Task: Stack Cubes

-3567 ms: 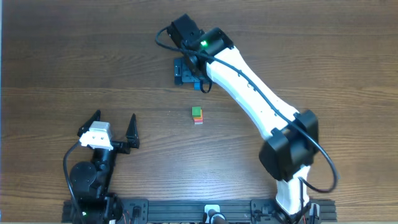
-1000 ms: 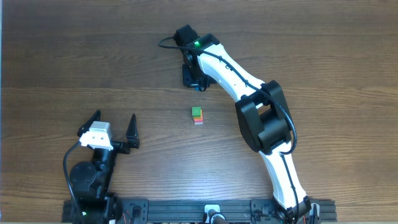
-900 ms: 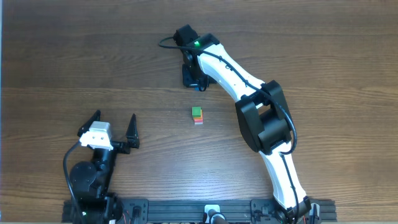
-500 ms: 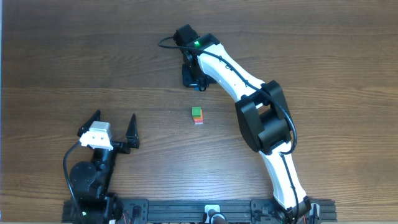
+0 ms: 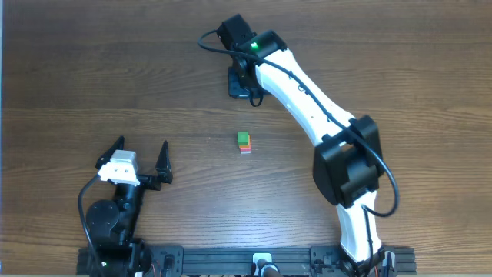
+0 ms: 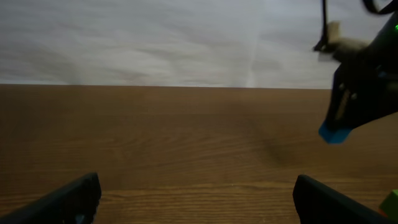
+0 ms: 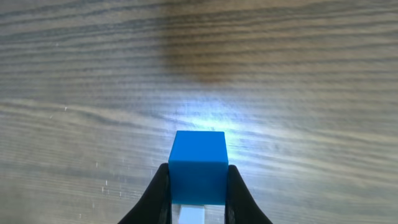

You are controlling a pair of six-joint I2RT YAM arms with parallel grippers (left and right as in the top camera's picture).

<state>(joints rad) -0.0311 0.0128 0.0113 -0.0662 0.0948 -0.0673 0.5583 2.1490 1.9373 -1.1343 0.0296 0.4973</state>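
A blue cube (image 7: pixel 199 165) is clamped between the fingers of my right gripper (image 7: pixel 199 200), which is shut on it. In the left wrist view the same blue cube (image 6: pixel 336 132) hangs a little above the wooden table under the dark right gripper (image 6: pixel 359 87). In the top view the right gripper (image 5: pixel 241 83) is at the far middle of the table. Nearer the centre, a green cube (image 5: pixel 244 138) stands on an orange cube (image 5: pixel 245 149). My left gripper (image 5: pixel 140 155) rests open near its base at the front left, holding nothing.
The brown wooden table (image 5: pixel 92 69) stretches wide around the small stack. The right arm's white links (image 5: pixel 307 108) run diagonally from the front right across to the far middle. A pale wall (image 6: pixel 155 37) stands behind the table's far edge.
The right gripper has risen with the blue cube and shows farther up the top view; the arm's elbow has swung out to the right. The left arm and the stack have not moved.
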